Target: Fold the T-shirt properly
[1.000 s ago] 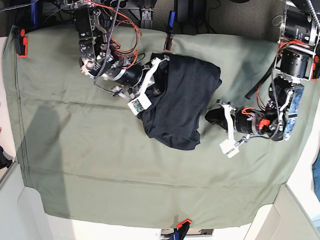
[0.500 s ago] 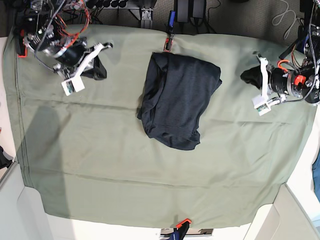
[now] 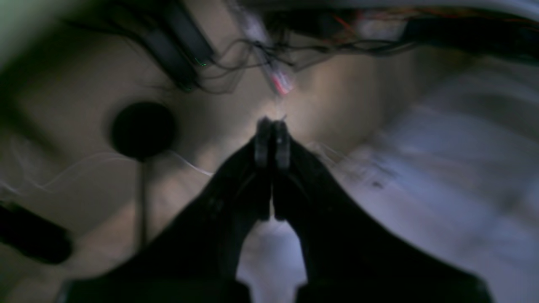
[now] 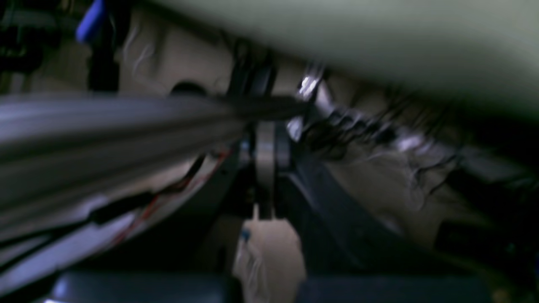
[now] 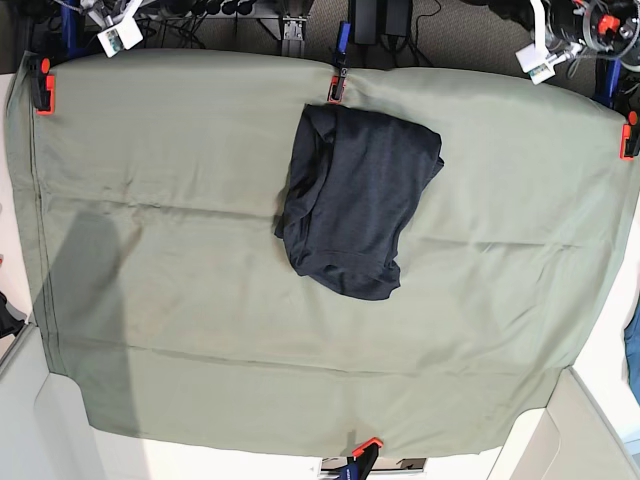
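Both arms have pulled right back since a moment ago, off the sage-green cloth (image 5: 200,290) and up to the far corners of the base view, where only white fragments of them peek in. Half a second back they sat over the cloth's left and right edges; now they are clear of it.

And the T-shirt (image 5: 355,200) lies alone on the cloth that covers the desk, a dark folded bundle near the far edge, just below the orange clamp (image 5: 335,90) at the middle of that edge. It is a rough rectangle, tilted, wider at the far end and rounded at the near end, with some bunched folds along its left side. It has not shifted since the arms let go.

Over to the left wrist view: the left hand (image 3: 272,139) has its two dark fingers pressed together, nothing between them, blurred floor and cables behind. Right wrist view is badly smeared, but the right hand (image 4: 266,155) shows its fingers together too, empty, with a strip of green cloth across the top.
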You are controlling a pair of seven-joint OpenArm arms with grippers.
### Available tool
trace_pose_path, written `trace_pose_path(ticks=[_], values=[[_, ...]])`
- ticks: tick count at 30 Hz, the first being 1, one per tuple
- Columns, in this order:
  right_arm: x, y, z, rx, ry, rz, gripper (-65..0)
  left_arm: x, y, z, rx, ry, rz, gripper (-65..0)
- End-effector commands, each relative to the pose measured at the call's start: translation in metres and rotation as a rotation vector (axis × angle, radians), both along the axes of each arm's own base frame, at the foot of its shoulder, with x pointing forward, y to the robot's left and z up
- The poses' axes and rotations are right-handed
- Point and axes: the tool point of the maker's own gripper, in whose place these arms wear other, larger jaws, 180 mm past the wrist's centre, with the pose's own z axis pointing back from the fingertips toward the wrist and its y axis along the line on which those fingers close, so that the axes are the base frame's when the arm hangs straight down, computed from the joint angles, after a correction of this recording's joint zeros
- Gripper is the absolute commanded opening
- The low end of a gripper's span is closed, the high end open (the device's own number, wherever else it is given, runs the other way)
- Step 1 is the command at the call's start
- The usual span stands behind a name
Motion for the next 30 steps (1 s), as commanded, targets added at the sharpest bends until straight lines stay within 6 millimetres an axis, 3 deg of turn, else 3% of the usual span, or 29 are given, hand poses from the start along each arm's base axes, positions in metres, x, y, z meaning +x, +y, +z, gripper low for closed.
trace_pose_path(ticks=[1,6,11,15,17,19,22,26,30], values=[[-0.014,0.000,0.001,0.008,0.028,-0.002,-65.0,-0.011,-0.002,0.001,-0.003,0.015,0.002,-65.0],[-0.073,-0.008,-0.018,0.006,0.213,-0.037,-65.0,-0.084,0.001,-0.023,0.072,0.179,0.010,-65.0],[-0.125,-0.021,-0.043,-0.010,0.414,-0.078,-65.0,-0.155,0.016,-0.050,0.169,0.375,-0.109,-65.0],[-0.170,-0.033,-0.059,-0.050,0.640,-0.101,-65.0,-0.189,0.049,-0.079,0.392,0.488,-0.134,-65.0],[-0.189,-0.041,-0.068,-0.083,0.732,-0.121,-65.0,-0.184,0.055,-0.097,0.426,0.482,-0.123,-65.0],[-0.204,-0.050,-0.078,-0.117,0.800,-0.141,-65.0,-0.165,0.052,-0.116,0.411,0.452,-0.105,-65.0],[-0.211,-0.055,-0.098,-0.123,0.867,-0.174,-65.0,-0.134,0.037,-0.144,0.389,0.431,-0.080,-65.0],[-0.206,-0.057,-0.123,-0.118,0.949,-0.206,-65.0,-0.111,0.010,-0.172,0.357,0.455,-0.088,-65.0],[-0.178,-0.051,-0.144,-0.075,0.953,-0.227,-65.0,-0.104,-0.016,-0.194,0.335,0.487,-0.109,-65.0]])
